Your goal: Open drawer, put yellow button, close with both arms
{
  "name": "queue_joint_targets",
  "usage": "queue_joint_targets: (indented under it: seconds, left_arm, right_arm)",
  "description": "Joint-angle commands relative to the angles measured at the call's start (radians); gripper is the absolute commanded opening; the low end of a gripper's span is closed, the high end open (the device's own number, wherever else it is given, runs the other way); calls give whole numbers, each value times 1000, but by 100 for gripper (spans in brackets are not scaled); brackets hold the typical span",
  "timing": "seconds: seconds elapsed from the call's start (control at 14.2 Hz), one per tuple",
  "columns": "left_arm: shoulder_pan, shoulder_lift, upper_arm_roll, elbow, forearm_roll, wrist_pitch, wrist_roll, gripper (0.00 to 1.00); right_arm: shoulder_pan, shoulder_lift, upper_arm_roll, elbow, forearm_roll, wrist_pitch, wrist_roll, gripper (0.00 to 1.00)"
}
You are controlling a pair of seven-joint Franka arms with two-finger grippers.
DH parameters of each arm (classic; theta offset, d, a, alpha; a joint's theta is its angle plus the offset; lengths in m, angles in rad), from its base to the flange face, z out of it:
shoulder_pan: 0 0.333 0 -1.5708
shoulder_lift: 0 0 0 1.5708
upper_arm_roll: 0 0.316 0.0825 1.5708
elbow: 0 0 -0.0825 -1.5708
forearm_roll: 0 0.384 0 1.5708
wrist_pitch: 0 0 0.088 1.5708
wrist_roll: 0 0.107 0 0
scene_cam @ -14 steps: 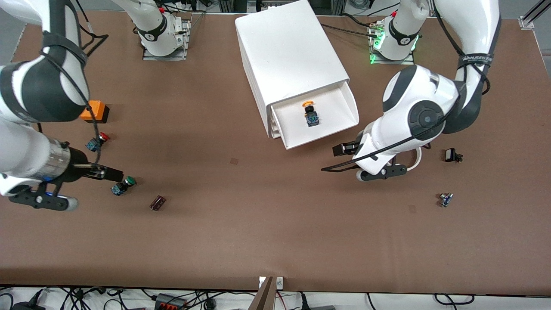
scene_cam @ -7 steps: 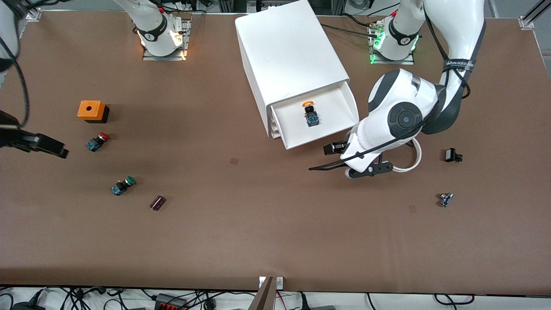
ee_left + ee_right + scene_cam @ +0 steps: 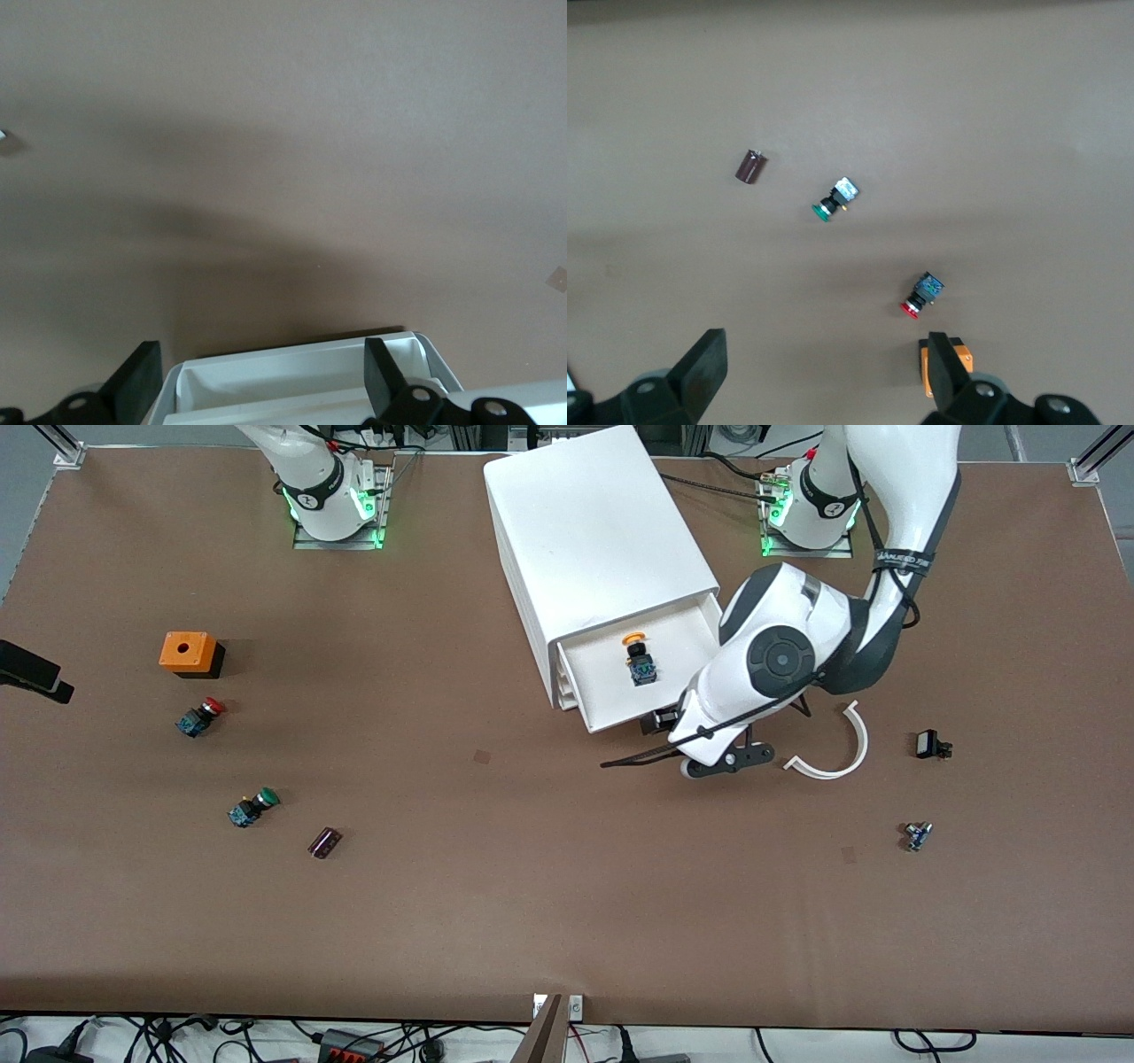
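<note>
The drawer [image 3: 595, 684], the highest one of the white cabinet [image 3: 594, 531], stands pulled open. The yellow button [image 3: 638, 659] lies inside it on its side. My left gripper [image 3: 660, 721] is open and low at the drawer's front edge, near its middle. In the left wrist view the drawer's front rim [image 3: 301, 376] lies between my left gripper's [image 3: 261, 385] spread fingers. My right gripper [image 3: 34, 673] is at the right arm's end of the table, high over the tabletop. In the right wrist view it [image 3: 824, 372] is open and empty.
An orange box [image 3: 188, 653], a red-capped button [image 3: 199, 716], a green-capped button [image 3: 252, 806] and a brown cylinder [image 3: 324, 841] lie toward the right arm's end. A white curved strip [image 3: 833, 757] and two small parts [image 3: 930, 744] [image 3: 917, 835] lie toward the left arm's end.
My left arm has swung in to the drawer's front edge, uncovering the white curved strip. My right arm has risen and pulled back from the green-capped button toward the table's end.
</note>
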Motion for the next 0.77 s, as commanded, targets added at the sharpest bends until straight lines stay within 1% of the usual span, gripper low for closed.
queue_joint_targets:
  seconds: [0.0,0.07,0.21,0.35,0.56,0.7]
  left_arm:
    - [-16,-43,3,-58,6,17,-34,100]
    - [-17,-57,1,-78,6,17,-36,100]
    - [-17,-80,-11,-110,6,13,-37,100]
    - [-14,-97,-37,-144,3,13,-59,100]
    - [-11,-102,-86,-156,1,10,-123,100]
    - [-11,-108,-114,-167,1,8,-155,100]
  right_arm:
    - [-7,-58,18,-88,-32,6,-15,100]
    - [-7,-94,20,-137,-32,19,-12,100]
    - [-7,-172,20,-266,-32,89,-12,100]
    - [-7,-227,20,-349,-32,118,-10,100]
    - [-8,-270,18,-408,-32,120,-3,100]
    - [-10,-272,20,-409,-32,118,-3,100]
